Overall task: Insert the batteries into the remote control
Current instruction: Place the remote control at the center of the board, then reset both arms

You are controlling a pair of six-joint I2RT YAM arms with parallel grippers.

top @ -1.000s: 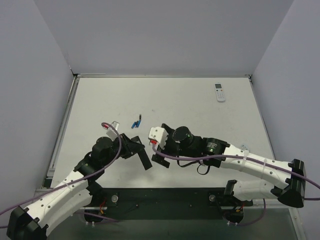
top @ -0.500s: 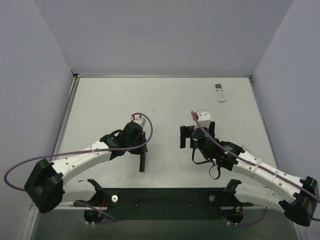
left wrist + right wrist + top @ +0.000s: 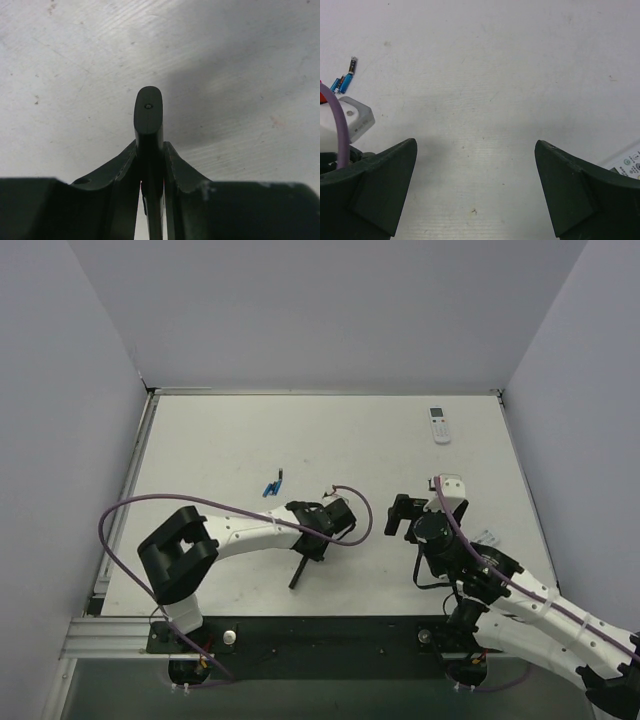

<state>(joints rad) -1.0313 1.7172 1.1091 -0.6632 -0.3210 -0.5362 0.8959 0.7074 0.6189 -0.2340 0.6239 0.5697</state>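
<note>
White tabletop [image 3: 220,440]: we see left pincer [image 3: 150,160] clamped on remote control [image 3: 148,112], below centre in top view; right pincer [image 3: 475,150] wide open, empty. Batteries [image 3: 272,485] loose, left of centre. We judge none loaded.

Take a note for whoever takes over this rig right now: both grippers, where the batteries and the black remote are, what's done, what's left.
The left gripper is shut on the black remote, which is clamped between its fingers with one end sticking out past them.
The right gripper is open and empty, over bare table to the right of the left one.
The batteries lie loose in a small cluster on the table, beyond the left gripper, and nothing touches them.
Done: the remote is picked up.
Left: fetch the batteries and load them. Whether the battery bay is open cannot be told.
</note>
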